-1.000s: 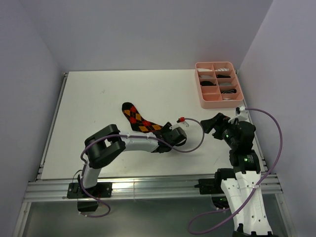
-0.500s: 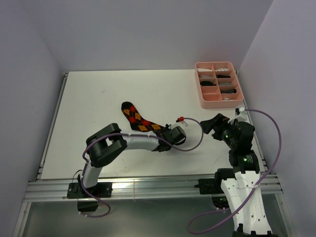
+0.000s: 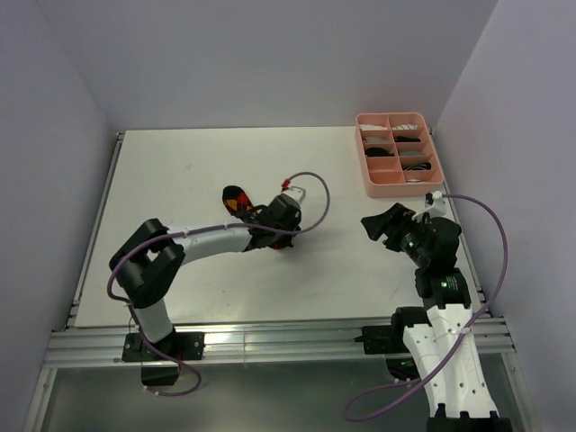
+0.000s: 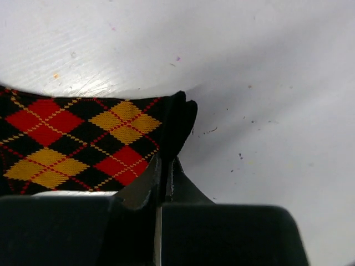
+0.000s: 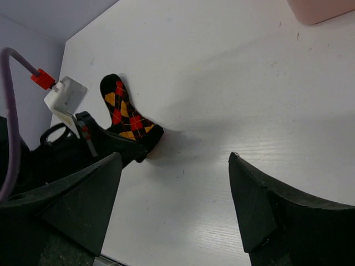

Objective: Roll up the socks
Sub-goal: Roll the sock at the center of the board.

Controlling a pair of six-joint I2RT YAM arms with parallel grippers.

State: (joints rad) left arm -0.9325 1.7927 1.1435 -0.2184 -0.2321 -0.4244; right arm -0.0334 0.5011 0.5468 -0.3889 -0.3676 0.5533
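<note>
Bright, even overhead light with soft shadows

White table (image 3: 180, 171), argyle sock (image 3: 236, 200) near its middle, pink compartment tray (image 3: 396, 190) at its far right corner

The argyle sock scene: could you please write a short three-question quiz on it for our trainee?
1. True or false: the left gripper is shut on the argyle sock.
2. Pick one. The right gripper is: A) shut on a sock, B) open and empty, C) shut with nothing in it.
3. Fill the gap: the pink tray sits at the far ____ corner of the table.

Key: 1 true; 2 B; 3 right.
</note>
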